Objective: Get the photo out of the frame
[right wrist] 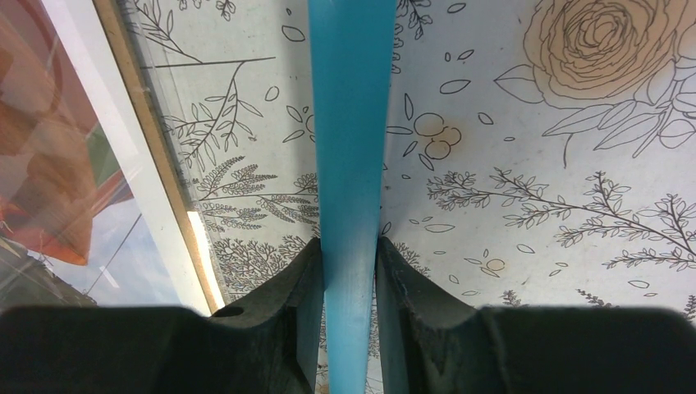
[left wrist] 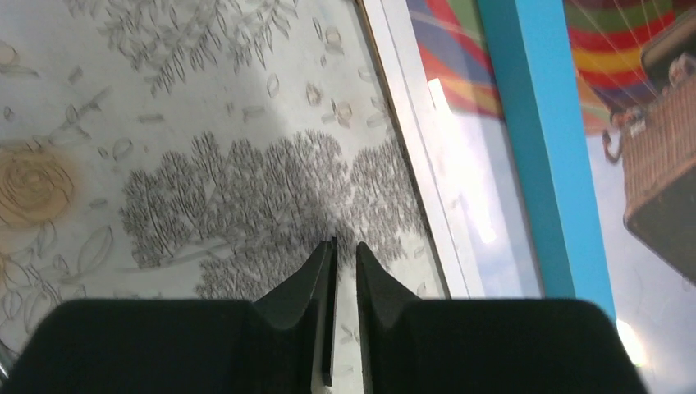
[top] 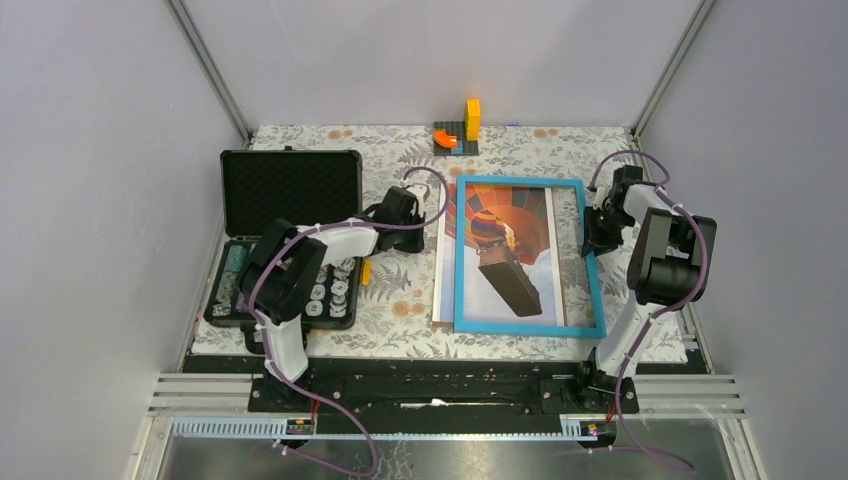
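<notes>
- Light-blue and thin, the frame (top: 459, 270) lies flat on the bench (top: 400, 300), right of the middle. It sits offset to the right of the photo (top: 500, 250).
- Seen through the frame is a striped hot-air balloon with a brown wicker basket. A strip of the photo and a pale rim stick out past the frame's left bar.
- The right tool (right wrist: 349, 242) is clamped on the frame's right bar, one finger against each side. In the right wrist view that bar is apart from the pale edge of the photo stack.
- The left tool (left wrist: 345, 246) is almost closed, with only a thin slit between its fingers, and it holds nothing. It points down at the bench just beside the photo's left edge.
- The frame is probably light and stiff but easy to twist, so a hold on one bar may let it swing.
- The photo is probably thin and bendy. Glare spots suggest a glossy, slippery face, though I cannot tell if glazing covers it.
- Because it lies flat, its face looks hard to pinch. The exposed left margin seems the best place to take hold, gently, as it may crease.
- A cloth printed with grey leaves and tan roses covers the bench.
- An open black case (top: 290, 180) with foam lining sits at the left, and orange and yellow toy blocks (top: 458, 132) stand at the far edge.
- Plain grey walls (top: 100, 200) close in on three sides.
</notes>
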Available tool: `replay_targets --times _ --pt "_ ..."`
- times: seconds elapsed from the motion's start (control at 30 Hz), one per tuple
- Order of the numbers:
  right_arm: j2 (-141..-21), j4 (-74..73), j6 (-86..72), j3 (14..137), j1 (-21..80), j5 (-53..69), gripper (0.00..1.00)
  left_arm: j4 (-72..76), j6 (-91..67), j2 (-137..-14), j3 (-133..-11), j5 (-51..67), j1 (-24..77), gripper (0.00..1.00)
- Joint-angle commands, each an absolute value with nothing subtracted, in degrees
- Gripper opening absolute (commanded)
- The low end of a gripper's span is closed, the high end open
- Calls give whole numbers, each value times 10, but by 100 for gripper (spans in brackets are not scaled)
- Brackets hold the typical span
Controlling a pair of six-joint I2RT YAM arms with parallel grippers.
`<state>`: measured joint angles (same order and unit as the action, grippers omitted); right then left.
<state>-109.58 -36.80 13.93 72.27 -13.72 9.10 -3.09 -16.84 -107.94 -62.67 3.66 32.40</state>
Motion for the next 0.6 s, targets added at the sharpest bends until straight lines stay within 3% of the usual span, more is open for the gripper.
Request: replay_targets --times 0.0,0.17,0.3,0.57 --pt "-1096 -366 145 729 -143 94 28 -50 -142 -1019 -586 140 315 26" --pt "-1078 -372 146 743 -143 92 67 -64 -148 -942 -560 189 308 50" --pt "-1071 -404 150 784 -144 102 96 -90 -163 -920 -552 228 296 56" --pt "-990 -440 173 816 -144 175 100 -50 -165 -865 -485 292 280 61"
